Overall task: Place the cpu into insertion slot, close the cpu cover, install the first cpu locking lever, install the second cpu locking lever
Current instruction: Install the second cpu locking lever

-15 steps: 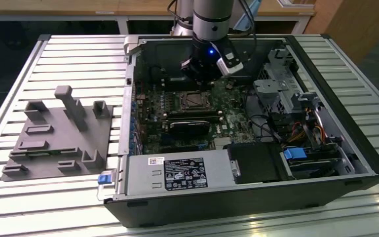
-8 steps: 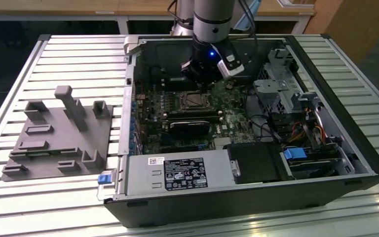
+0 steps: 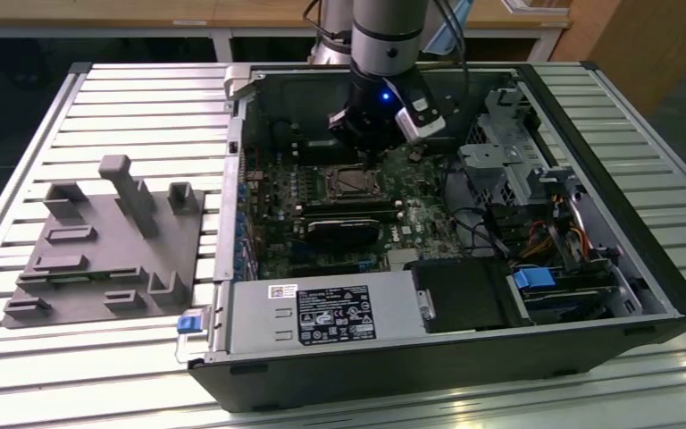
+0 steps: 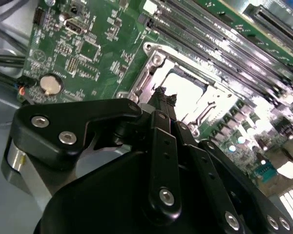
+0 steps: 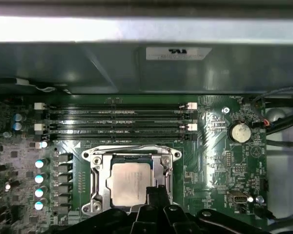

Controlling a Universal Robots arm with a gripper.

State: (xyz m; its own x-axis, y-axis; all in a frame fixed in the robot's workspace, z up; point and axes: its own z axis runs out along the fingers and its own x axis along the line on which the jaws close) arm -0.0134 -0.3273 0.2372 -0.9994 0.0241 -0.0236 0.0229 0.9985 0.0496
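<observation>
motherboard [image 5: 215, 141]: memory slots [image 5: 117, 122] beside cpu [image 5: 129, 183]

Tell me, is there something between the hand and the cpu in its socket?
Nothing visible stands between them. The hand hangs close over the cpu, which already lies in the insertion slot with the cpu cover closed around it. Its tips hide one edge of the chip.

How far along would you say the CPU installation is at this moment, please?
Done: the square silver-topped cpu lies in the insertion slot, and the thin silvery cpu cover frames it, seemingly closed. In hand: the black gripper hangs at the socket's edge, its fingertips together and holding nothing visible. Left: I cannot tell whether either locking lever is latched.
</observation>
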